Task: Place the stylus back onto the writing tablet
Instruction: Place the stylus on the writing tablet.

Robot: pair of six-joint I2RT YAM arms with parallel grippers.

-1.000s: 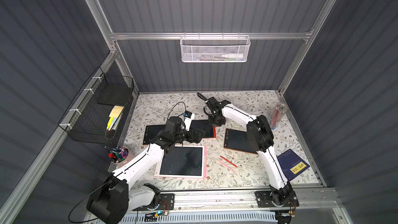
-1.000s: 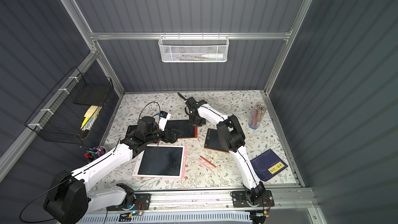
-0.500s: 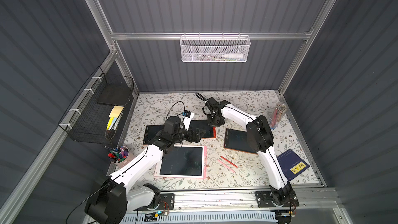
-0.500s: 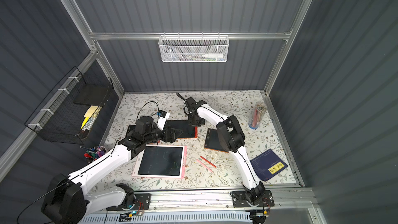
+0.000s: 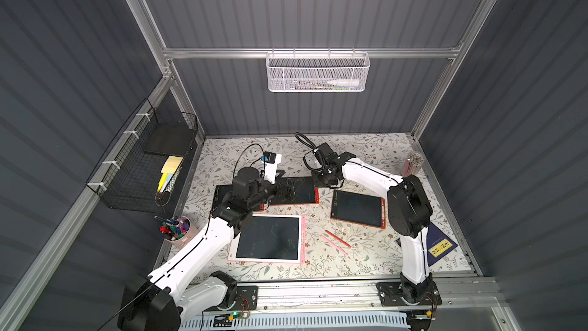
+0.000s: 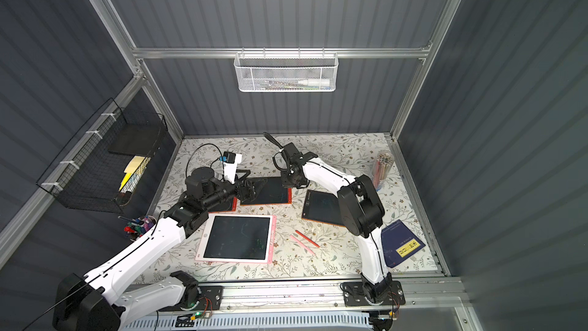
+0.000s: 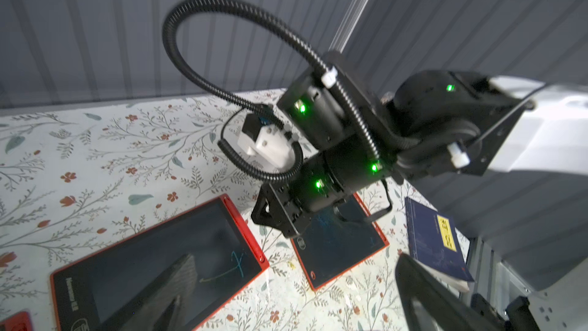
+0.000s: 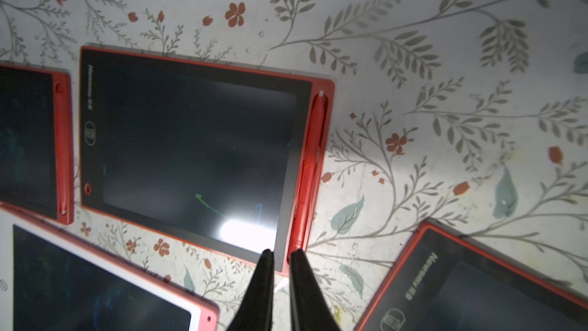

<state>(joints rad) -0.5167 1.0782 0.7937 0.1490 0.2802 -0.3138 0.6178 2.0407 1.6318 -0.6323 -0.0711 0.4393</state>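
While the right gripper hovers with jaws nearly together on nothing, red stylus just ahead of them in the edge slot of the red tablet, left gripper jaws spread wide over that tablet, floral bench beneath.

**A:** what's in shot from the left wrist?

**B:** mostly the other arm's black wrist with green LEDs and a looped cable, hanging over a red tablet. Second red tablet lies beside it on the floral counter, blue booklet further along.
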